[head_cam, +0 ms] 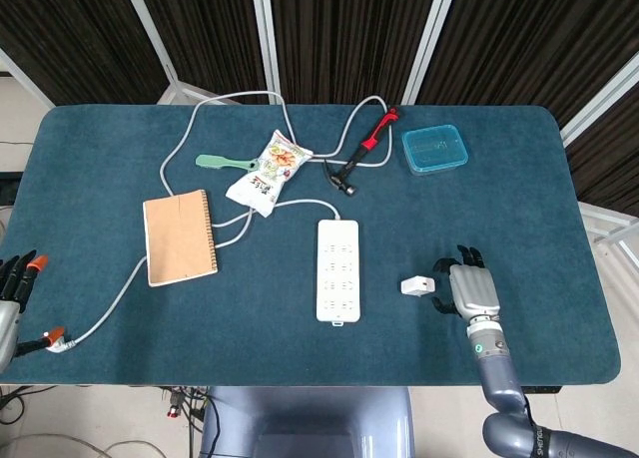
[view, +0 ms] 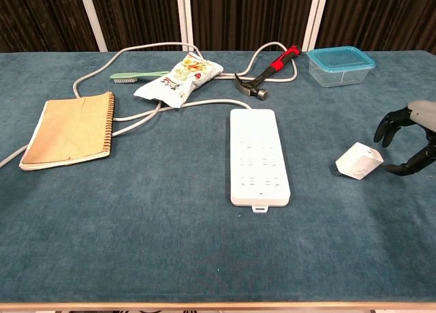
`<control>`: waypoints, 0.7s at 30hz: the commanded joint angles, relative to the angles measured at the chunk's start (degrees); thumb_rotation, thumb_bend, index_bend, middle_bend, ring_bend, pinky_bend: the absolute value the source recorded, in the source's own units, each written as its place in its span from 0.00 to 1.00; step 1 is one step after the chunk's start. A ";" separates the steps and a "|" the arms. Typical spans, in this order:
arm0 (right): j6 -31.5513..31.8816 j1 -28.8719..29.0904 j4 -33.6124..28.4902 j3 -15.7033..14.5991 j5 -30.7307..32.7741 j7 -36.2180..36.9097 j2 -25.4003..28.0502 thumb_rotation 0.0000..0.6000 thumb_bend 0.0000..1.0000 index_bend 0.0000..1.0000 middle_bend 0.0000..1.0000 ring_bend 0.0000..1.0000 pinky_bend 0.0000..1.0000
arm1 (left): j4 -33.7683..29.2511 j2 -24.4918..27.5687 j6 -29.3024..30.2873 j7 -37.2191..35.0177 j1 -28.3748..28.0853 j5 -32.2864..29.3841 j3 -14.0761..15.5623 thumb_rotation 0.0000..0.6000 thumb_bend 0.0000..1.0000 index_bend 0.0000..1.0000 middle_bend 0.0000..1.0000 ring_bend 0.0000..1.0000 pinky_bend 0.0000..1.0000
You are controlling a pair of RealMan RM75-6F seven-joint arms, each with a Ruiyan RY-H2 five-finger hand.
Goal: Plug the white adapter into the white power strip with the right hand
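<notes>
The white adapter lies on the blue table, to the right of the white power strip, which lies flat with its sockets up. My right hand hovers just right of the adapter, fingers spread and empty, a small gap between fingertips and adapter. My left hand sits at the table's left edge, fingers apart, holding nothing; the chest view does not show it.
A grey cable runs from the strip around the back of the table. A brown notebook, a snack bag, a green toothbrush, a red-handled hammer and a blue-lidded clear box lie beyond the strip.
</notes>
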 commanded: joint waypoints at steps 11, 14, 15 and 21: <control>0.52 1.71 1.87 -0.10 1.11 -0.27 -3.39 1.00 0.34 0.41 0.38 0.09 0.00 | -0.23 0.10 -0.47 -0.06 -0.20 -0.09 0.11 1.00 0.00 0.00 0.00 0.00 0.00; 0.47 1.91 2.52 0.02 1.49 0.12 -3.82 1.00 0.35 0.46 0.39 0.09 0.00 | -0.27 0.14 -0.53 -0.14 -0.21 -0.11 0.15 1.00 0.00 0.00 0.00 0.00 0.00; 0.50 1.92 2.58 -0.01 1.44 0.29 -3.90 1.00 0.36 0.47 0.40 0.10 0.00 | -0.29 0.13 -0.59 -0.16 -0.23 -0.13 0.15 1.00 0.00 0.00 0.00 0.00 0.00; 1.00 1.85 2.80 -0.59 0.27 1.55 -4.76 1.00 0.48 0.61 0.48 0.15 0.00 | -0.41 0.16 -0.74 -0.03 -0.31 -0.17 0.17 1.00 0.00 0.00 0.00 0.00 0.00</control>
